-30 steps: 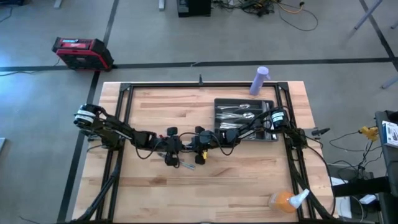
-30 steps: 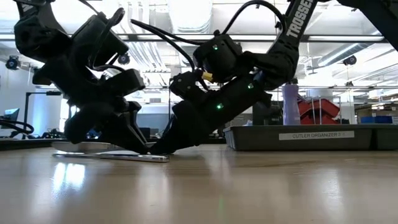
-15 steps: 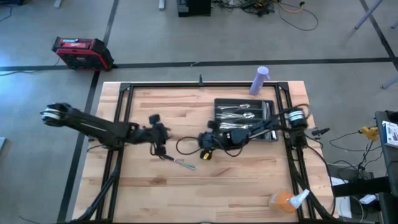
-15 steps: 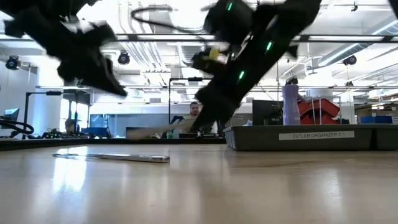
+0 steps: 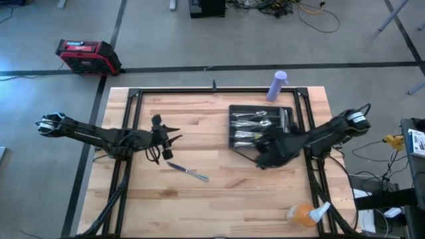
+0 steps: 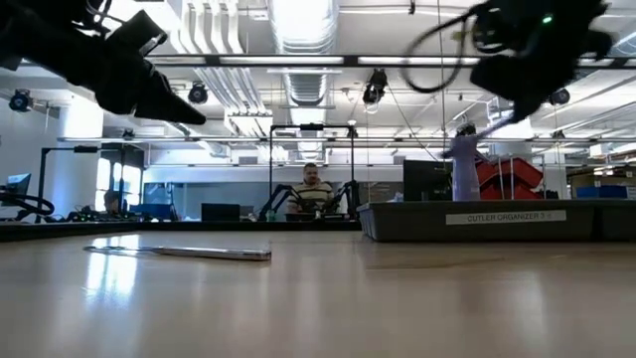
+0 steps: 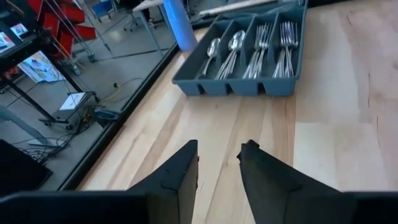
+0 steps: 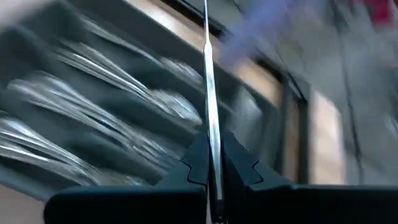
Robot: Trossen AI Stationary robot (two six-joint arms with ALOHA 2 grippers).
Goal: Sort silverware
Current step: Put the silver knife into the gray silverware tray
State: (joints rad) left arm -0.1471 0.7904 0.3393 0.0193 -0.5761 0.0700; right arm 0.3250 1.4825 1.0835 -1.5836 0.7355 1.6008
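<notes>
The right gripper point(image 8: 209, 163) is clamped on a slim silver piece point(image 8: 207, 81), which stands straight out between its dark fingers and, by its thin flat edge, looks like a knife, though the blur leaves that uncertain. In the high view this gripper point(image 5: 269, 157) sits at the near edge of the dark grey tray point(image 5: 234, 144), so the step in hand appears to be carrying one piece to its compartment. The tray already holds the sorted silverware point(image 7: 255, 43): the left wrist view shows spoons in two of its slots and forks in two others, while a fifth slot may exist but cannot be made out. One more piece point(image 5: 188, 172) lies alone on the wooden table point(image 5: 219, 206), well apart from the tray and near the left gripper point(image 5: 159, 138), whose jaws stand apart and hold nothing point(image 7: 217, 163). The next move probably calls for lining the held piece up lengthwise over the slot that matches its kind, lowering it between the dividers, and letting go without disturbing the cutlery already laid there. After that, the lone piece on the table remains to be fetched.
</notes>
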